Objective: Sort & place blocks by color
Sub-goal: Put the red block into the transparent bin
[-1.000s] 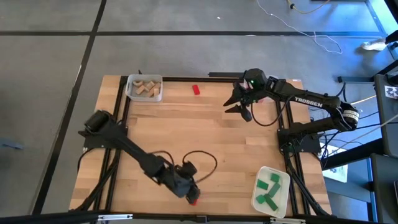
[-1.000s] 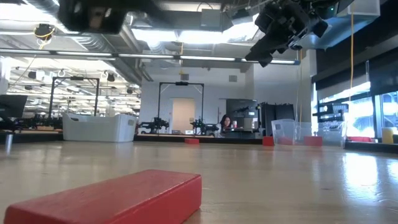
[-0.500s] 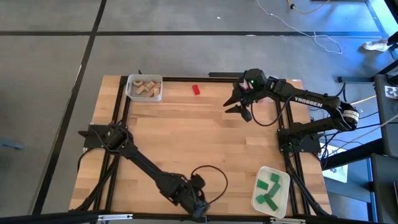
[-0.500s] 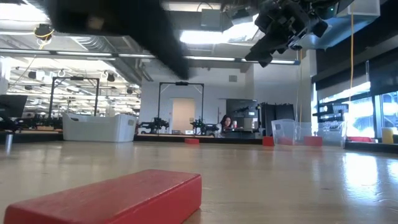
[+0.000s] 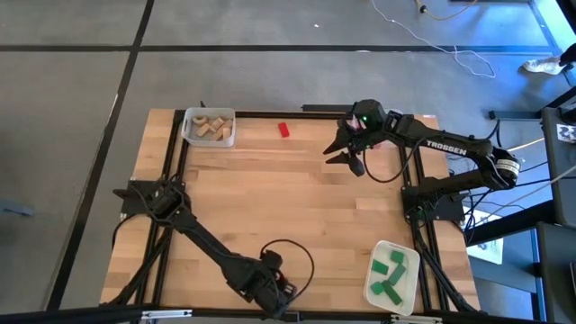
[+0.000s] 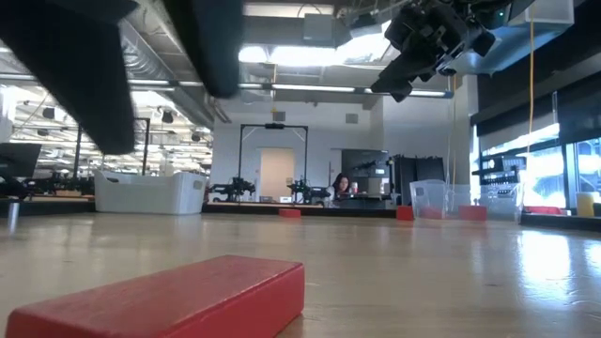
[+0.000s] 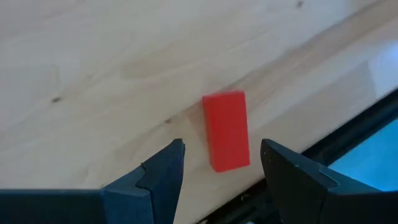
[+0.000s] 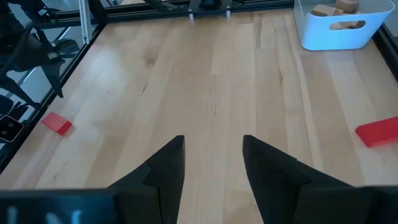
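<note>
light: bright, even, overhead ceiling strips | shadows: soft | blur: dark arm near low camera | glare: windows

My tool's (image 7: 221, 165) fingers (image 7: 158, 177) look like matt dark plastic. The surface (image 7: 93, 74) is smooth pale wood with faint grain; the red block (image 7: 226, 130) looks smooth and matt.

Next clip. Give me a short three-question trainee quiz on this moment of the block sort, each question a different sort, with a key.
1. True or false: the left gripper has closed on the red block at the near table edge.
2. Which container holds the green blocks? A) the white bin B) the white tray C) neither
3. Fill in: the right gripper hangs open and ____ above the table's far side.

Key: 1 false, its open fingers are still above the block without touching it. 2 B. 3 empty.
</note>
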Controlling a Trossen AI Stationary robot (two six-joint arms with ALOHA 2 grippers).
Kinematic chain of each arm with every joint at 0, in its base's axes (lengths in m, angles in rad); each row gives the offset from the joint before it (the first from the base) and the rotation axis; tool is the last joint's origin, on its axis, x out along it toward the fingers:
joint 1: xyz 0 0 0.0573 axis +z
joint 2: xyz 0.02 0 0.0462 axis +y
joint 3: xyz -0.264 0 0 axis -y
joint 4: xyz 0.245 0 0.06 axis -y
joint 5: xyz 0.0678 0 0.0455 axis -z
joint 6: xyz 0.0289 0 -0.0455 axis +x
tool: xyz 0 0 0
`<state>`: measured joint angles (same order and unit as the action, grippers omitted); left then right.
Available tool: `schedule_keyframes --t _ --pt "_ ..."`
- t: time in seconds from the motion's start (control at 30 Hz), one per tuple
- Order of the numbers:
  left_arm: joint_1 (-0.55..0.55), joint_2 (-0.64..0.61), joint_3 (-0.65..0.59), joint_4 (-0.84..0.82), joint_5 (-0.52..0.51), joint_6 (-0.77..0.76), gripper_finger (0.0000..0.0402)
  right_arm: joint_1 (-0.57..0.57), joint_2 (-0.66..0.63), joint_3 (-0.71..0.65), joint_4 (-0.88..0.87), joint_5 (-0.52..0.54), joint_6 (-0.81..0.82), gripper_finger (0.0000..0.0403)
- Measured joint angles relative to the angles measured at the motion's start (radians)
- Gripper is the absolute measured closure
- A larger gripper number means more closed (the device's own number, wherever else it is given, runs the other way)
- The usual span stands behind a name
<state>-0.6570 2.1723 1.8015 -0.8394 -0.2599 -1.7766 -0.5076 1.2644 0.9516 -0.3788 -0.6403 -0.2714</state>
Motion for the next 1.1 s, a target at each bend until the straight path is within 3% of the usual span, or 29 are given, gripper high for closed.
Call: schedule_keyframes --t 0.17,0.53,1.1 --pt "0.002 0.016 0.002 0.119 -0.01 0.028 0.0197 0.0 0.0 0.0 -0.001 0.0 0.0 0.024" --pt "-0.017 0.072 -0.001 0.112 0.047 0.046 0.0197 0.0 0.0 0.0 -0.014 0.0 0.0 0.024" --pt "-0.009 0.102 -0.001 0.157 0.004 0.051 0.0197 0.0 0.0 -0.001 -0.017 0.001 0.001 0.024"
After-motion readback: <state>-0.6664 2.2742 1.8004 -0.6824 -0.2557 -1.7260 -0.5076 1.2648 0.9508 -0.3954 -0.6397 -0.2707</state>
